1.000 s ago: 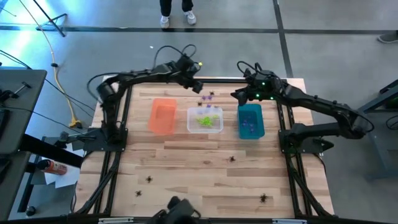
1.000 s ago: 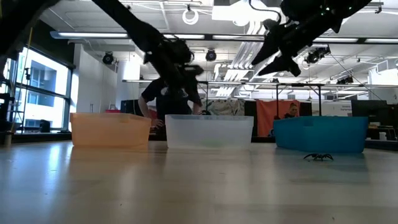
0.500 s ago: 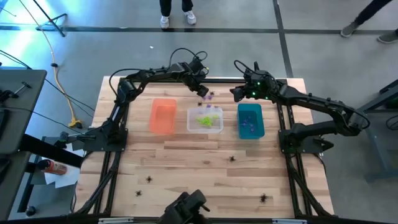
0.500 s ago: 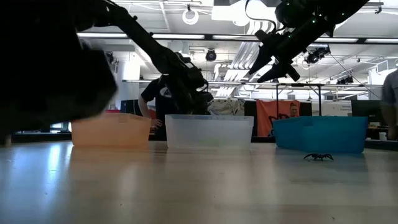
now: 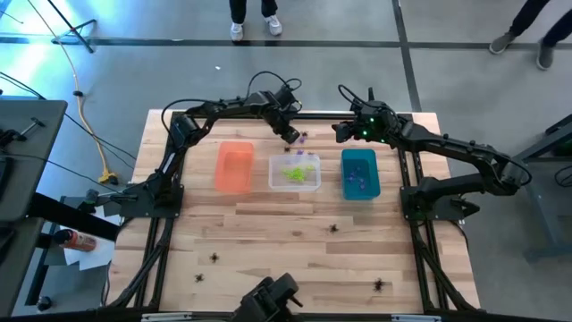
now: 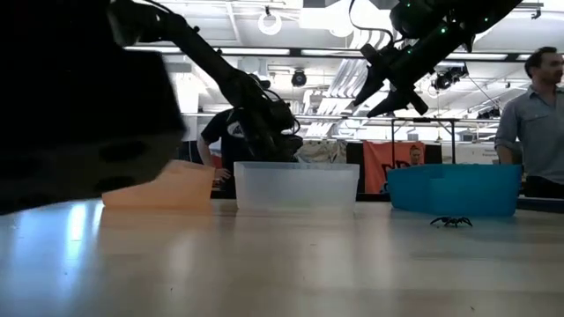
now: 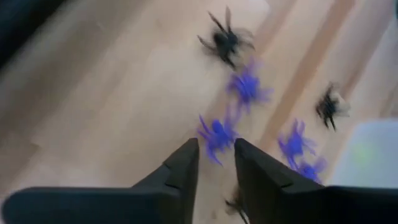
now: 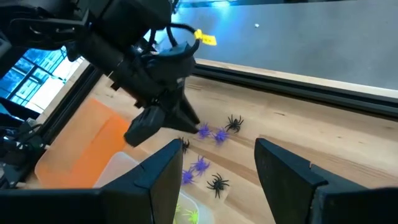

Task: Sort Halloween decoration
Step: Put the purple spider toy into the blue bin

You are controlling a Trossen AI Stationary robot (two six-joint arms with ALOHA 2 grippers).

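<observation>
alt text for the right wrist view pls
The left gripper reaches down to a cluster of tiny purple plastic spiders and black plastic spiders on the wooden table, beside an orange rectangular bin. The right gripper's own dark fingers stand open in front.

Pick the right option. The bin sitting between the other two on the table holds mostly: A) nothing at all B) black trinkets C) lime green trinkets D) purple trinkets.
C. In the high view the clear bin sits between the orange bin and the teal bin, and the trinkets inside it are lime green.
</observation>
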